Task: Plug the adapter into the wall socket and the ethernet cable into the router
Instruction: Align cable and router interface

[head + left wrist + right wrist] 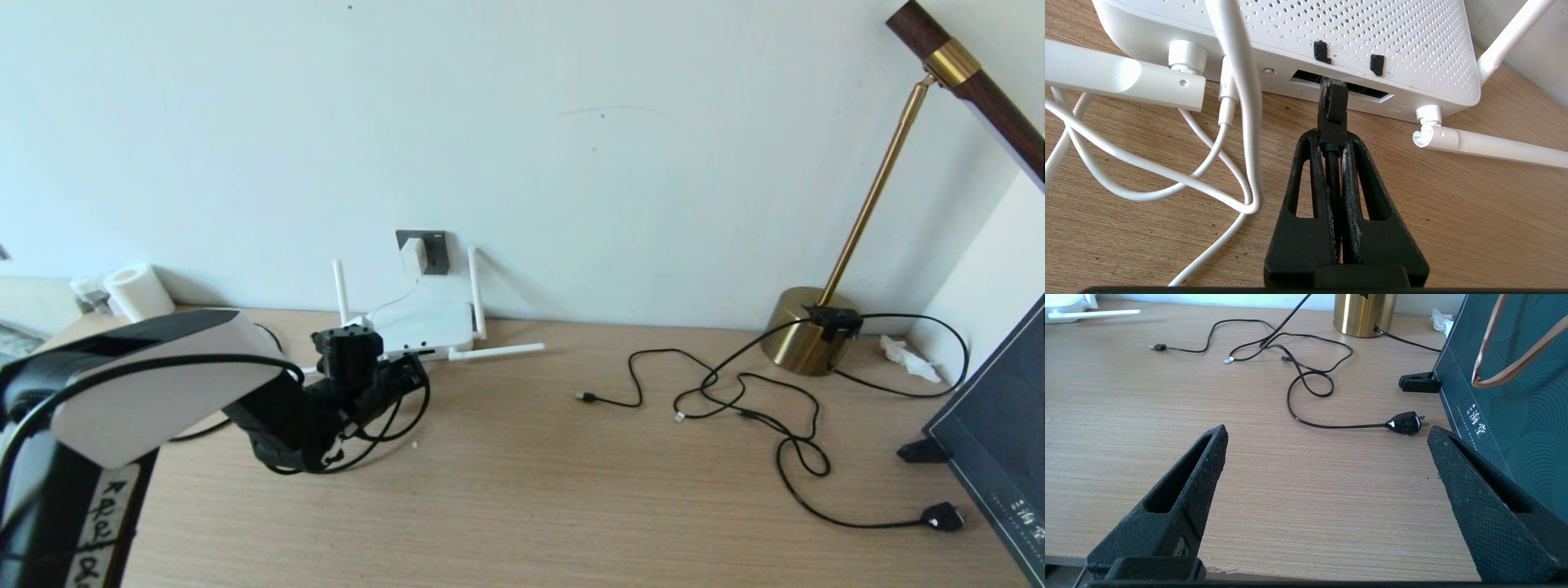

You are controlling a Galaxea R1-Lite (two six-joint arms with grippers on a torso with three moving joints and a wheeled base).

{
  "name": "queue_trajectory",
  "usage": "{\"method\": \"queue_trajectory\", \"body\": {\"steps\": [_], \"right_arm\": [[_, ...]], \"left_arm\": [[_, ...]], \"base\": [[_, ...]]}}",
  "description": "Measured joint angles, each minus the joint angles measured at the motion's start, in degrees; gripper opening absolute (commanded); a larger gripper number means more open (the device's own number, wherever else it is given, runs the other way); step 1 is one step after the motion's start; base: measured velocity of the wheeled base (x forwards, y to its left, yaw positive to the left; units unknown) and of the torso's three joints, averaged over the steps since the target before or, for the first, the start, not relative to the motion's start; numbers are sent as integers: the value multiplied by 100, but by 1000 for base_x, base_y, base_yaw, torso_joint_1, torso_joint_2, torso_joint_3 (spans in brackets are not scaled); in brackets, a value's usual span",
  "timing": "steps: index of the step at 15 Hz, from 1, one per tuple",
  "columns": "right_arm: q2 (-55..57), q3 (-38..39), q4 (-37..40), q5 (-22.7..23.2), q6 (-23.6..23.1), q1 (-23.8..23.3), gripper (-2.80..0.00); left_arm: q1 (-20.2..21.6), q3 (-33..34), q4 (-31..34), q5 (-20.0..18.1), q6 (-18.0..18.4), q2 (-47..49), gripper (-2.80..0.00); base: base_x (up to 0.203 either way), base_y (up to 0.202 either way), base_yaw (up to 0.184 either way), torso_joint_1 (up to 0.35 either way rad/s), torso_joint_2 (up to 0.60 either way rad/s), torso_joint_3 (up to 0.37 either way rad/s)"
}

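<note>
The white router lies against the wall with its antennas spread. Above it the white adapter sits in the dark grey wall socket, and its thin cord hangs down to the router. My left gripper is shut on the black plug of the ethernet cable. The plug's clear tip is at the mouth of the dark slot on the router's front edge. The cable loops below my left gripper. My right gripper hangs open over bare table, holding nothing.
White cord loops on the table beside the router. To the right are thin black cables, a black two-pin plug, a brass lamp base and a dark teal box. A white roll stands far left.
</note>
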Motion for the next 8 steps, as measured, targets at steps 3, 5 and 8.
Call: {"method": "queue_trajectory", "body": {"steps": [3,5,8], "right_arm": [[0,0,-2,0,4,0,0],[0,0,0,0,-2,0,0],[0,0,-2,0,0,0,0]], "left_arm": [[13,-19,27,-44,0,5,-280],[22,-43,34,-43,0,6,-280],[27,-62,51,-46,1,9,-280]], "base": [[0,0,0,0,0,0],[0,0,0,0,0,0],[0,0,0,0,0,0]]}}
